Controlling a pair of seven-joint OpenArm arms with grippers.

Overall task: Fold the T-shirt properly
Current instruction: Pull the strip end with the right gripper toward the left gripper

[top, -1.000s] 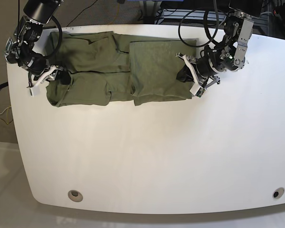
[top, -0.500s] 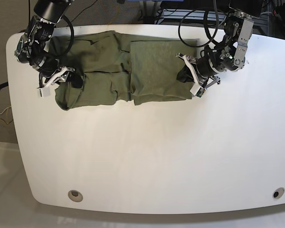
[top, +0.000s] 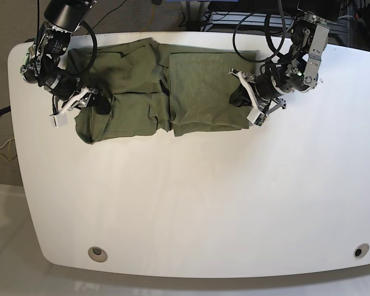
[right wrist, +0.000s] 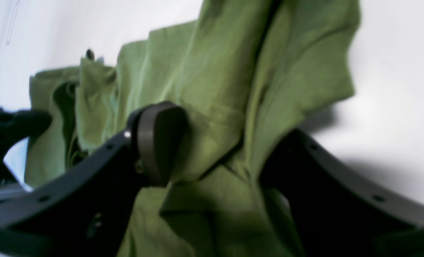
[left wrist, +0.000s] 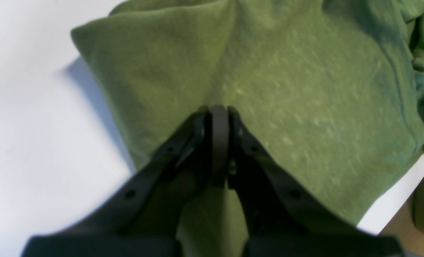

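T-shirt (top: 154, 89), far on the table (top: 191, 203): soft, limp cloth, best pinched at edges. Left gripper (top: 250, 102) clamped tight on its right end; right gripper (top: 80, 105), jaws wide, straddles the left end's bunched fold.

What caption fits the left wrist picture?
Shut fingers pinching the olive T-shirt on the white table.

T-shirt (top: 142, 86) showing plain olive green, no print; table (top: 191, 203) reading white; gripper fingers (right wrist: 154, 142) looking black.
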